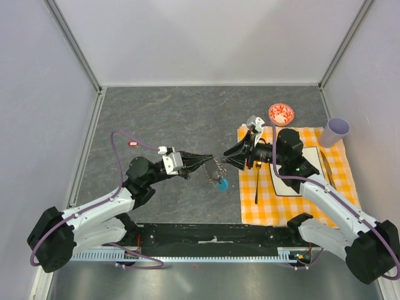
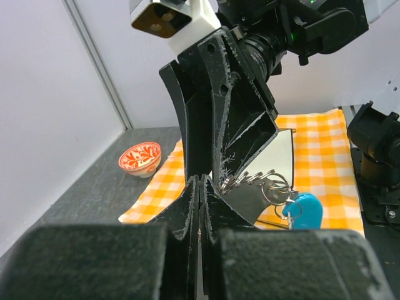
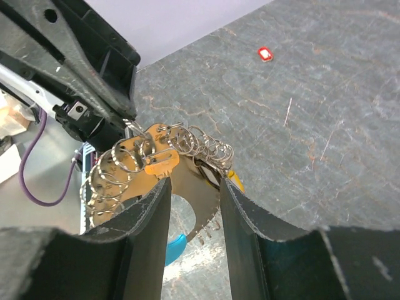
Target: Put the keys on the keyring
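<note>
L fingers (image 1: 209, 160) clamped shut on the keyring (image 1: 217, 172), hanging mid-air over surface (image 1: 162, 119) centre. R fingers (image 1: 228, 154) parted at its 3 o'clock, a key (image 3: 159, 164) by the tips. We'd hold L steady, then ease R straight toward 3 w/o snagging it.

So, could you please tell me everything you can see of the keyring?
The keyring is a flat metal plate edged with small rings in thin silvery metal, with a curved bright cyan piece at its lower end. It dangles between the two grippers. The left gripper is shut on one end of the keyring; the right gripper stands open just short of the rings, nothing between its fingers. The cyan piece hangs clear of the table.
</note>
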Available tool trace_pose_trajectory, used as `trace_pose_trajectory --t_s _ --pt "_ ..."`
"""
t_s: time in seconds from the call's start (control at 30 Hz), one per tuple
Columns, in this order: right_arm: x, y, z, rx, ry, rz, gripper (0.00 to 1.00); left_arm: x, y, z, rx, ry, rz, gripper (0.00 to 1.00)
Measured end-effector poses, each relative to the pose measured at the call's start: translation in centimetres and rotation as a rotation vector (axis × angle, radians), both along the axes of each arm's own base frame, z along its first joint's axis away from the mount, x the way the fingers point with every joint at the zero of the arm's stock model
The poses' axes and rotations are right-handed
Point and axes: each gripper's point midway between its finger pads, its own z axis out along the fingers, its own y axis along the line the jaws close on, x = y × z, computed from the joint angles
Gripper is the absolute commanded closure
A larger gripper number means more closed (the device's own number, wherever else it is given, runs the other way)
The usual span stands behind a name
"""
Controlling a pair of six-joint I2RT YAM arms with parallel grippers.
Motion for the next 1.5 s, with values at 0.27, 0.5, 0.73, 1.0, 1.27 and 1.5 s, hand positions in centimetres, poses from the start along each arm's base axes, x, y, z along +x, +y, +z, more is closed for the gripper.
trace_pose_trajectory --t_s 0.27,0.5,0.73,1.0,1.27,1.5 --pt "-0.5 0.3 1.7 0.072 -0.146 0.039 0.56 -0.3 -0.1 0.2 -0.006 -0.008 -0.016 0.98" --pt "-0.7 1.4 2.8 0.115 -0.223 0.093 0.56 -0.7 -0.1 0.3 -0.008 -0.01 -0.036 0.98" --pt "-1.2 2.7 1.6 0.105 -0.206 0.15 0.57 -0.8 -0.2 0.0 -0.016 -0.014 -0.043 0.98" --pt "-1.9 3.3 0.4 0.094 -0.194 0.187 0.6 -0.9 -0.1 -0.7 -0.032 -0.004 -0.05 0.98" --pt "-3.4 4.1 0.8 0.117 -0.207 0.259 0.69 -0.9 -0.1 -1.1 -0.031 0.004 -0.048 0.98" --pt "-3.3 4.2 0.8 0.118 -0.212 0.258 1.0 -1.0 0.0 -1.5 -0.031 0.016 -0.049 0.98"
